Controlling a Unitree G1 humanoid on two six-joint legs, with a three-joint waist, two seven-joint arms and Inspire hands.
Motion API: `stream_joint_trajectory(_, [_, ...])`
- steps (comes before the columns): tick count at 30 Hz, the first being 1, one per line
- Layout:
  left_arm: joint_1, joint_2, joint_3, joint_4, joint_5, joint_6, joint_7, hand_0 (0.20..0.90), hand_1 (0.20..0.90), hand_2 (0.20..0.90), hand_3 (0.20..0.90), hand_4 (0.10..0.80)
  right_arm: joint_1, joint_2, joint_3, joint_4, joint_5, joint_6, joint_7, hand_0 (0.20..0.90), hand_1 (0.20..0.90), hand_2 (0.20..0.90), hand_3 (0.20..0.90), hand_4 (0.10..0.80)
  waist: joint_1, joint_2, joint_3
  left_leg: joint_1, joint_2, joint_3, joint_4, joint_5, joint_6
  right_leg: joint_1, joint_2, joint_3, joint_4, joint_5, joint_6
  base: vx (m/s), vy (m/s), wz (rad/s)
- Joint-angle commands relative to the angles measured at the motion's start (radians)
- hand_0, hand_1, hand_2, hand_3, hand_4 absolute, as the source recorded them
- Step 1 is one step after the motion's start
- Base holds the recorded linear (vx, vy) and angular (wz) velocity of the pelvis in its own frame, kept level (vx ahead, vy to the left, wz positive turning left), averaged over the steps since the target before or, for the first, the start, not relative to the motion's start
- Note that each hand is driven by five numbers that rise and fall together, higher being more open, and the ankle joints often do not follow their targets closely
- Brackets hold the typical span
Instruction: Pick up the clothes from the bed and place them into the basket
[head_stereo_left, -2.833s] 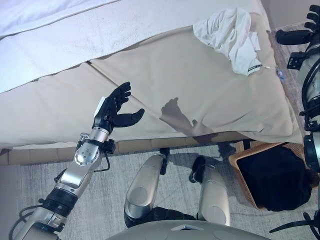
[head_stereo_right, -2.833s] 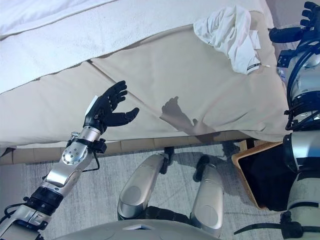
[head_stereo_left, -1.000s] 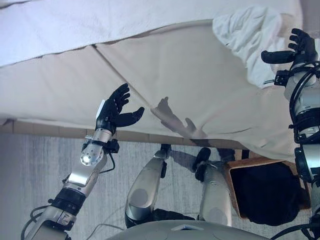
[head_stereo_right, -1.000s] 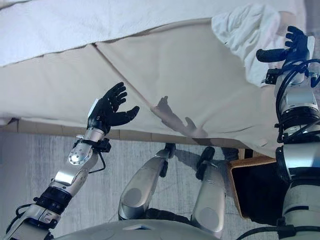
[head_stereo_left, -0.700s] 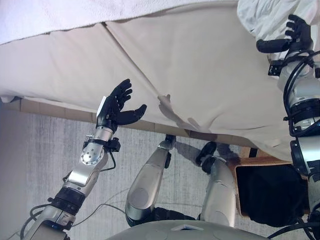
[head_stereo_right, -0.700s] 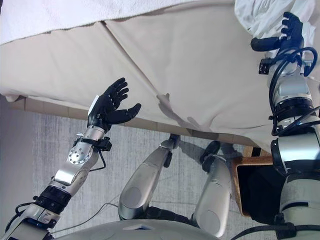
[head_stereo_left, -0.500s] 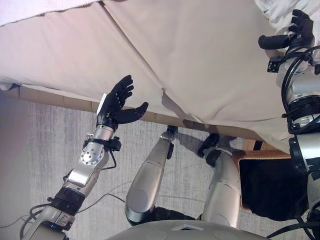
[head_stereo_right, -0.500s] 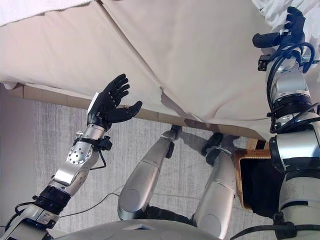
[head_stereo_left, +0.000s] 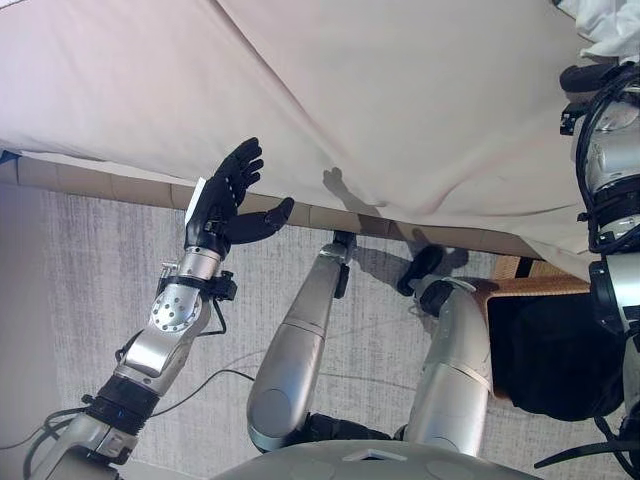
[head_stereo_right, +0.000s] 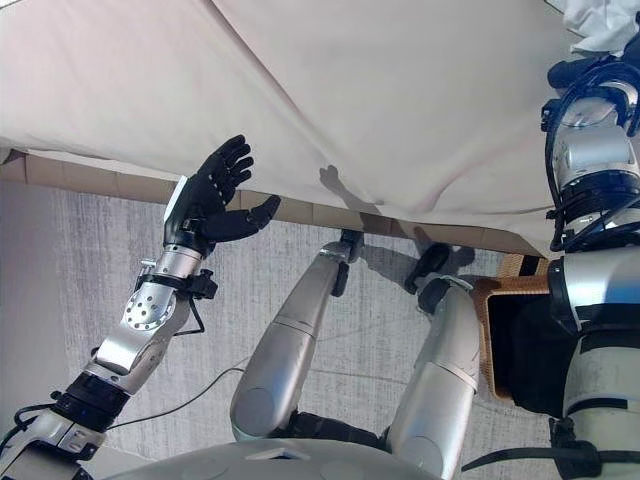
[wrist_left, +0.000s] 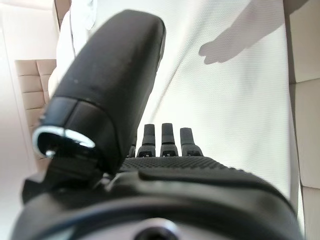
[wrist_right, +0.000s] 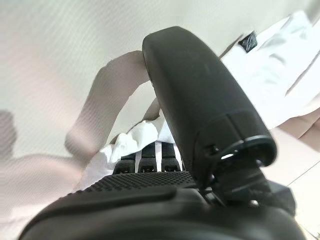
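White clothes (head_stereo_left: 605, 25) lie on the bed (head_stereo_left: 400, 110) at upper right, beside the right hand (wrist_right: 150, 197), fingers straight. Left hand (head_stereo_left: 225, 205) hovers spread at centre left; basket (head_stereo_left: 500, 290) lower right.

Bedroom in home, pretty clearly. Big bed with beige fabric cover (head_stereo_left: 400, 110) fills upper half of head views, tan padded bed base (head_stereo_left: 100, 182) running under cover's edge. Grey carpet floor (head_stereo_left: 60, 290) in lower left. Woven wicker laundry basket with dark lining (head_stereo_left: 520, 300) at right edge by bed. Crumpled white garment (head_stereo_right: 600, 25) in upper right corner on cover. Left wrist view: tufted beige panel (wrist_left: 31, 80), looks like headboard.
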Motion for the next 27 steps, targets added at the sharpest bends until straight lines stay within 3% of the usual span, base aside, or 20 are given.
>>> stream_joint_trajectory(1, [0.04,-0.001,0.03,-0.117,0.014,-0.097,0.027,0.9,0.9,0.9,0.9,0.8,-0.003,-0.16,0.011,0.025,0.035,0.019,-0.111,0.554,0.554,0.554,0.496,0.396,-0.012,0.029,-0.033,0.067,0.052,0.08,0.089,-0.17,0.017,0.074,0.081,-0.015,0.027,-0.045,0.001,0.021,-0.001,-0.08])
stream_joint_trajectory(3, [0.041,-0.002,0.03,-0.118,0.013,-0.097,0.028,0.9,0.9,0.9,0.9,0.8,-0.002,-0.159,0.003,0.037,0.052,0.01,-0.097,0.533,0.533,0.533,0.472,0.372,-0.013,0.027,-0.033,0.083,0.057,0.083,0.076,-0.168,0.016,0.09,0.087,-0.015,0.013,-0.043,0.001,0.015,0.003,-0.13])
stream_joint_trajectory(4, [0.041,0.0,0.03,-0.124,0.014,-0.094,0.032,0.9,0.9,0.9,0.9,0.8,-0.005,-0.161,-0.001,0.039,0.054,0.013,-0.08,0.345,0.345,0.345,0.252,0.152,-0.013,0.025,-0.033,0.091,0.059,0.084,0.074,-0.167,0.013,0.099,0.087,-0.016,0.007,-0.043,0.001,0.008,0.004,-0.17])
stream_joint_trajectory(5, [0.04,0.001,0.029,-0.126,0.014,-0.093,0.035,0.9,0.9,0.9,0.9,0.8,-0.009,-0.162,0.002,0.046,0.068,0.0,-0.069,0.3,0.3,0.3,0.2,0.1,-0.014,0.024,-0.033,0.098,0.061,0.085,0.068,-0.166,0.012,0.106,0.089,-0.016,0.001,-0.042,0.0,0.004,0.006,-0.16])
stream_joint_trajectory(16, [0.04,0.002,0.042,-0.137,0.004,-0.08,0.01,0.9,0.9,0.9,0.9,0.8,0.021,-0.156,-0.058,0.102,0.251,-0.151,0.097,0.3,0.3,0.3,0.2,0.1,-0.015,0.01,-0.033,0.19,0.064,0.078,0.055,-0.149,0.002,0.195,0.095,-0.007,-0.015,-0.061,-0.01,0.016,0.02,-0.07])
stream_joint_trajectory(23, [0.035,0.0,0.057,-0.142,-0.003,-0.066,-0.003,0.9,0.9,0.9,0.9,0.8,0.033,-0.177,-0.079,0.113,0.232,-0.169,0.147,0.3,0.3,0.3,0.2,0.1,-0.019,-0.008,-0.033,0.302,0.062,0.074,0.041,-0.154,0.001,0.311,0.094,-0.011,-0.048,-0.066,-0.016,0.009,0.04,-0.04])
stream_joint_trajectory(24, [0.032,0.0,0.058,-0.143,-0.001,-0.061,-0.005,0.9,0.9,0.9,0.9,0.8,0.035,-0.179,-0.085,0.108,0.23,-0.177,0.151,0.3,0.3,0.3,0.2,0.1,-0.02,-0.011,-0.033,0.309,0.064,0.077,0.025,-0.128,0.006,0.322,0.093,-0.023,-0.07,-0.038,-0.027,0.0,0.0,0.0])
stream_joint_trajectory(26, [0.029,-0.002,0.054,-0.137,0.002,-0.05,-0.004,0.9,0.9,0.9,0.9,0.8,0.041,-0.177,-0.087,0.097,0.23,-0.192,0.157,0.3,0.3,0.3,0.2,0.1,-0.023,-0.018,-0.033,0.351,0.063,0.071,0.024,-0.154,0.0,0.363,0.098,-0.011,-0.078,-0.058,-0.018,0.0,0.0,0.0])
stream_joint_trajectory(27, [0.023,-0.004,0.051,-0.131,0.009,-0.032,0.002,0.9,0.9,0.9,0.9,0.8,0.045,-0.178,-0.091,0.089,0.224,-0.197,0.158,0.3,0.3,0.3,0.2,0.1,-0.024,-0.02,-0.033,0.36,0.066,0.073,0.008,-0.124,0.003,0.379,0.098,-0.023,-0.104,-0.031,-0.028,-0.052,0.056,-0.01])
